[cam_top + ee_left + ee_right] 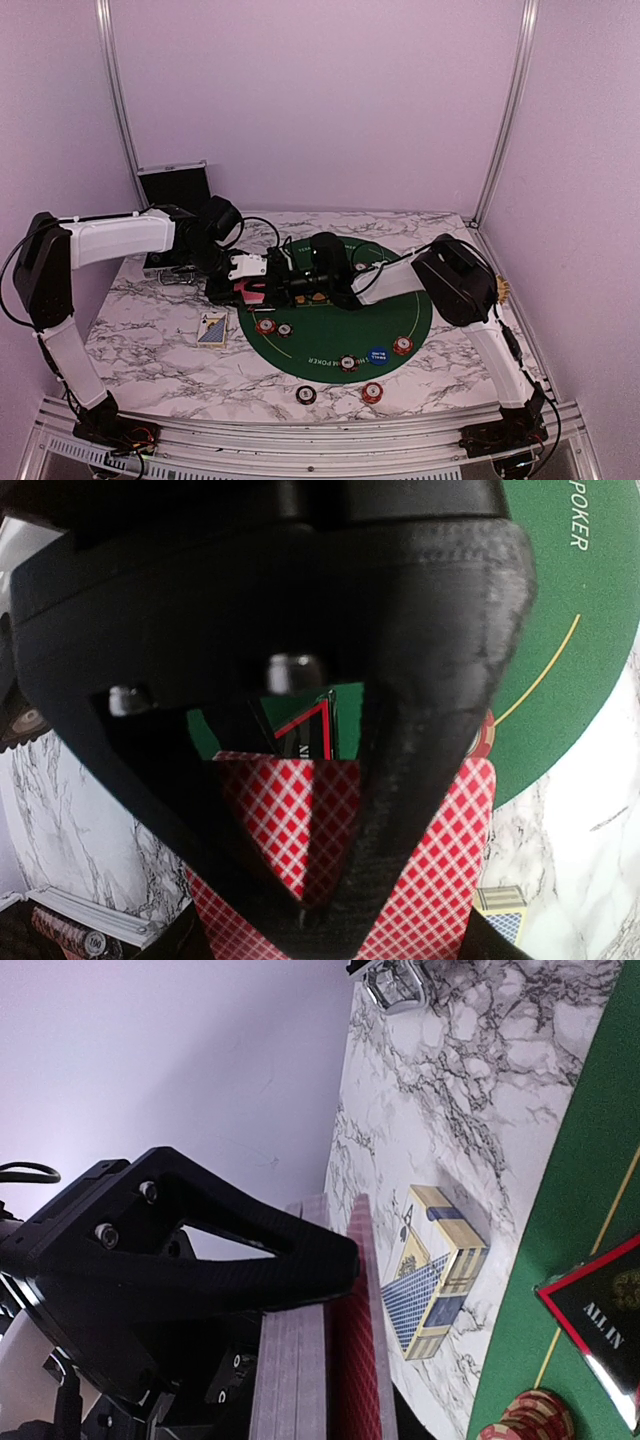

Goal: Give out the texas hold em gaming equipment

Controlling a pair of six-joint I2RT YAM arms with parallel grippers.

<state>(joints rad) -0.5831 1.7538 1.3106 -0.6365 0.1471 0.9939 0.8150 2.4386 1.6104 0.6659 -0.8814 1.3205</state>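
My left gripper (246, 286) is shut on a deck of pink-red-backed playing cards (254, 290) at the left rim of the green poker mat (330, 330). In the left wrist view one finger's V-shaped frame lies over the checked card backs (440, 880). My right gripper (292, 287) reaches in from the right to the same deck. In the right wrist view only one finger (280, 1265) shows, its tip against a red-backed card (360, 1380) standing slightly off the deck's edge (295, 1370). The black triangular "ALL IN" marker (600, 1320) lies on the mat, beside a chip stack (525, 1420).
Dark-red chips (265, 325) (402, 346) (372, 392) and a blue button (377, 355) lie on and near the mat's front. A blue-and-yellow card box (212, 328) sits on the marble left of the mat. The open black case (175, 185) stands at the back left.
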